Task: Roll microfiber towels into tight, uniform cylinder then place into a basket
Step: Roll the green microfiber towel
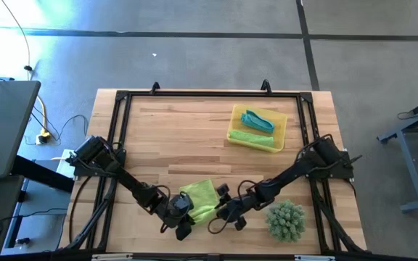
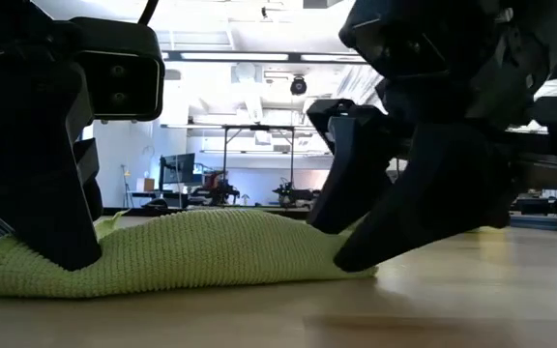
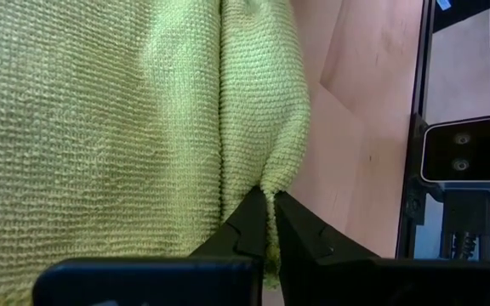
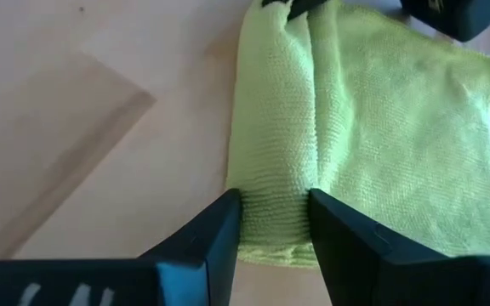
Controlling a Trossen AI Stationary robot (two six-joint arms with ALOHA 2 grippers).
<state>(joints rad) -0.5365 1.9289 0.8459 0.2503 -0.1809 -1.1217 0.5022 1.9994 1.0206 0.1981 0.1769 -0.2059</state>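
Note:
A lime-green towel [image 1: 202, 194] lies near the table's front edge, one side rolled into a narrow fold [image 4: 270, 127]. It also shows in the low view [image 2: 191, 251]. My left gripper [image 1: 182, 216] is shut on the fold's left end. My right gripper [image 1: 227, 212] is part open around the fold's right end. The yellow basket [image 1: 232, 135] stands at the back right, with a teal roll [image 1: 257, 120] and a lime-green roll [image 1: 252, 139] lying in it. My left gripper pinches the end of the towel's rolled edge [image 3: 270, 183] between its two fingertips, several layers gathered to a thin ridge. The fingers slant down from the table's left. The towel lies on the table. My right gripper has the rolled edge's other end [image 4: 275, 191] between its two fingers, which lie across the roll. The fingers [image 2: 356, 232] slant down from the table's right onto the towel's end. The towel rests on the table.
A spiky green ball-shaped plant [image 1: 285, 220] stands at the front right, close to my right arm. A black frame [image 1: 209, 94] runs round the tabletop. Bare wood lies between the towel and the basket.

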